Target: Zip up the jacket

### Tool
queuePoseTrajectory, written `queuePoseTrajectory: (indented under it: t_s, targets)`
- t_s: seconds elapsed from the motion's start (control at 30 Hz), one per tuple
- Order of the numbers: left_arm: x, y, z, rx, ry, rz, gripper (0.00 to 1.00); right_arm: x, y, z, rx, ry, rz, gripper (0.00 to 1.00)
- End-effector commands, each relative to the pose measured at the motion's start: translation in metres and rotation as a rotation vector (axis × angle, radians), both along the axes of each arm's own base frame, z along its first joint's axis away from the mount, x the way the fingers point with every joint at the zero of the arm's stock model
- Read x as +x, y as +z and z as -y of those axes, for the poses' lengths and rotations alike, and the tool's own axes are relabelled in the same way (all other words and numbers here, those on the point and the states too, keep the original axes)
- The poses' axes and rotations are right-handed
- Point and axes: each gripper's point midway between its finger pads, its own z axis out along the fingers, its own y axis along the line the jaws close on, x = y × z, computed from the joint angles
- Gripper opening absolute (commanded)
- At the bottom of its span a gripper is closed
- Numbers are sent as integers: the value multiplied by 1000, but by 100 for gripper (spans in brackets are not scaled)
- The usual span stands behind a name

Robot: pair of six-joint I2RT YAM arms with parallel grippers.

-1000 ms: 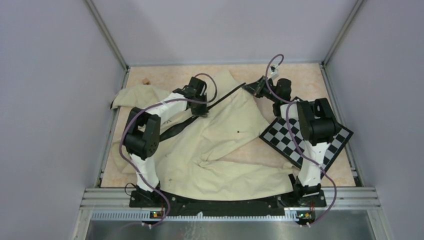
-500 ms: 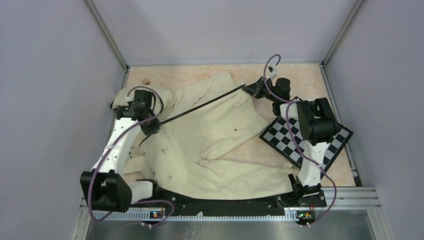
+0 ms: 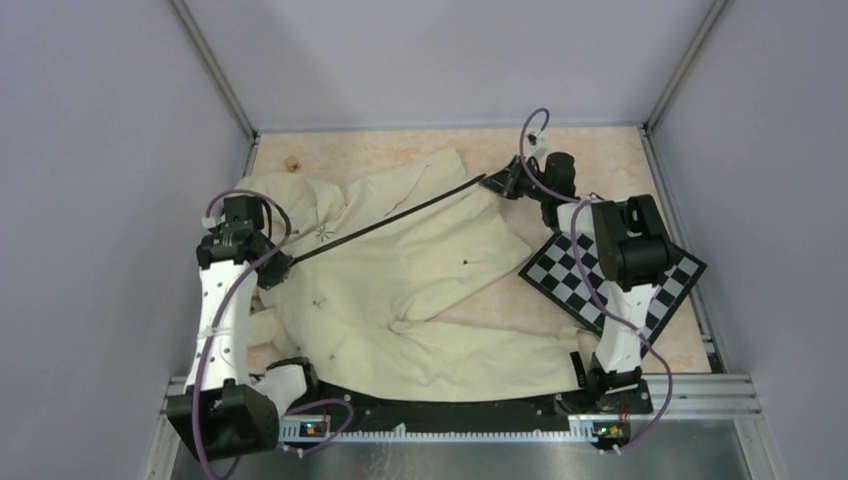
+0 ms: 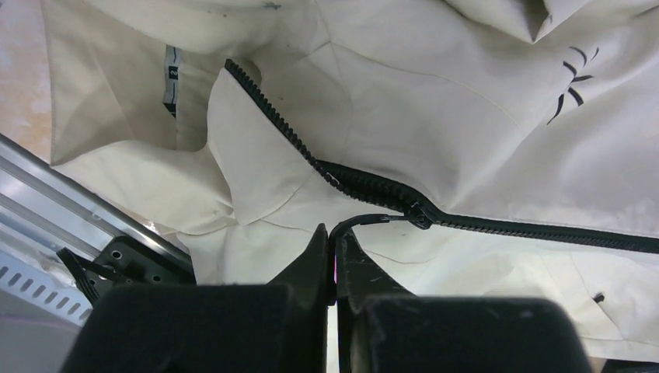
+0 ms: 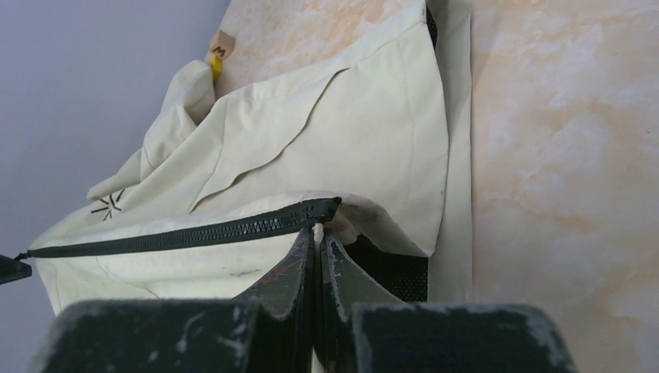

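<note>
Cream wrinkled fabric jacket (image 3: 400, 290) sprawls mid-tabletop (image 3: 400, 150), its black zipper strip (image 3: 400, 212) mostly closed. At nine o'clock my left pincer (image 4: 332, 235) pinches the pull tab (image 4: 373, 219); at one o'clock my right pincer (image 5: 317, 233) clamps the strip's hem end. I judge only the collar stretch is left.

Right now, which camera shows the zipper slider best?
The left wrist view: the slider sits close and sharp, its pull tab pinched in the left hand. The top view shows the zipper only as a thin black line; the right wrist view shows its other end.

Jaws clamped on zipper pull (image 4: 371, 220), cream jacket (image 4: 435, 101)
</note>
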Motion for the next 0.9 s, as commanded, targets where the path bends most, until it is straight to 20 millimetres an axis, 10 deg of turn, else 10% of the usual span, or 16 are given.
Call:
queuePoseTrajectory:
  t_s: [0.0, 0.4, 0.87]
  targets:
    - [-30, -12, -20, 80, 45, -101, 0, 54, 32, 63, -62, -234, 136, 0]
    - [6, -61, 11, -115, -95, -108, 0, 68, 34, 79, -239, -253, 47, 0]
    - [-21, -99, -7, -81, -22, -369, 0, 93, 14, 111, -347, -364, -15, 0]
